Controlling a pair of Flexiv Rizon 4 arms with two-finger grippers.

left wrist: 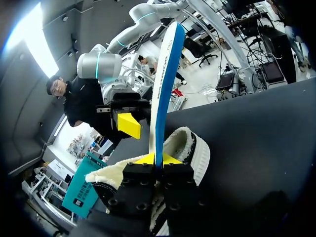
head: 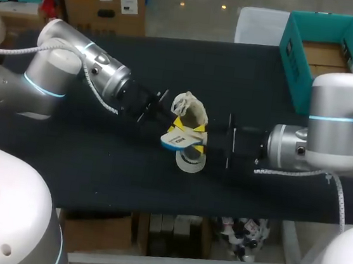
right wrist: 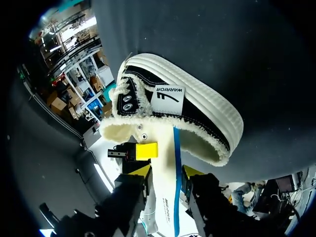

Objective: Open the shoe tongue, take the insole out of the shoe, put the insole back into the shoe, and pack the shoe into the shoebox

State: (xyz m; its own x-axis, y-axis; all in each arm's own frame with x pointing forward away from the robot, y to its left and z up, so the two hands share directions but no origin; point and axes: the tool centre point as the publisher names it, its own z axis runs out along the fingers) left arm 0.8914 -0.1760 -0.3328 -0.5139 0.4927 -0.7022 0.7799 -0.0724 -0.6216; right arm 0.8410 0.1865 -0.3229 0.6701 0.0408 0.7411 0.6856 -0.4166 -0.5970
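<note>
Overhead, the left gripper (head: 178, 124) pinched the insole (head: 174, 141) beside the shoe (head: 191, 111) mid-table. From its wrist, both tips clamped the insole's edge. From the right wrist, the right gripper (right wrist: 167, 172) gaped around the insole; the shoe's white label (right wrist: 169, 98) bore dark print.

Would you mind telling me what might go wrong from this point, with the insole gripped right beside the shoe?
1. The left gripper pinches the insole at one narrow spot while most of its length stands free, so it may bend or twist when pressed into the shoe.
2. The right gripper sits very close to the left one at the same insole; they might bump.
3. Nothing visibly holds the shoe, and its fleecy lining could snag the insole and drag the shoe along.
</note>
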